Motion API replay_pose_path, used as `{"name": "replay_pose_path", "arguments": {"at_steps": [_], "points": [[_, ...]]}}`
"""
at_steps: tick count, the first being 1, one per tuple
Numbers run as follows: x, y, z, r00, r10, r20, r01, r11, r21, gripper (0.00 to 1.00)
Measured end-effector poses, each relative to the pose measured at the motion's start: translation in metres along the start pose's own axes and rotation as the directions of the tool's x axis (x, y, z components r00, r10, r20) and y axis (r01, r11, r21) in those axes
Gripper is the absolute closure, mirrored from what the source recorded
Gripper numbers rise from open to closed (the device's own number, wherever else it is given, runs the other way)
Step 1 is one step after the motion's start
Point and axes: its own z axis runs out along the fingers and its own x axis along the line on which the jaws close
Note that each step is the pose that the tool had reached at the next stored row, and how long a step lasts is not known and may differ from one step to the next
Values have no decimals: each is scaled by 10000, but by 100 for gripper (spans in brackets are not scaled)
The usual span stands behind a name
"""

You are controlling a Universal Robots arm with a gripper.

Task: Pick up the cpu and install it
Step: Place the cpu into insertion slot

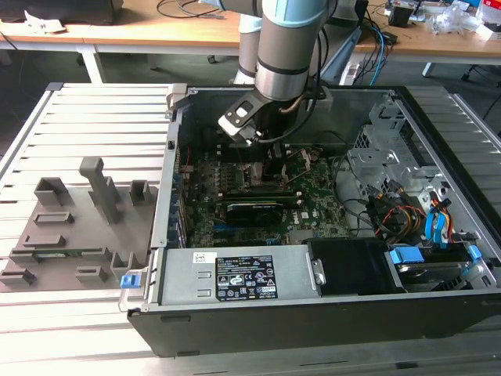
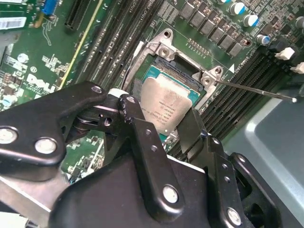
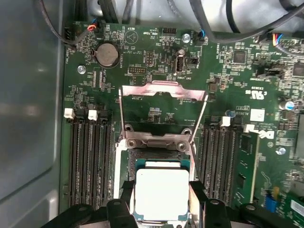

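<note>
Open black desktop computer case (image 1: 313, 313) lies on its side on a slatted metal bench (image 1: 94, 110) as a grey-and-blue robot arm (image 1: 286, 47) reaches down into it over the green motherboard (image 3: 237, 95). In the first wrist view, the hinged silver socket frame (image 3: 161, 95) stands flipped open. The black two-finger gripper (image 3: 161, 204) clasps the cpu (image 3: 161, 192), a small square silver-topped chip, by two opposite edges, right at the socket; whether it is seated cannot be told.
</note>
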Motion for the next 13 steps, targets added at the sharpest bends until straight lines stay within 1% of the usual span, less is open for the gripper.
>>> {"name": "replay_pose_path", "arguments": {"at_steps": [1,5,13], "points": [[3,1,30,10000,15,-1,-15,10000,-1,46],[26,2,103,10000,96,-4,-96,10000,1,46],[52,-5,170,9998,179,-7,-179,9998,3,46]]}}
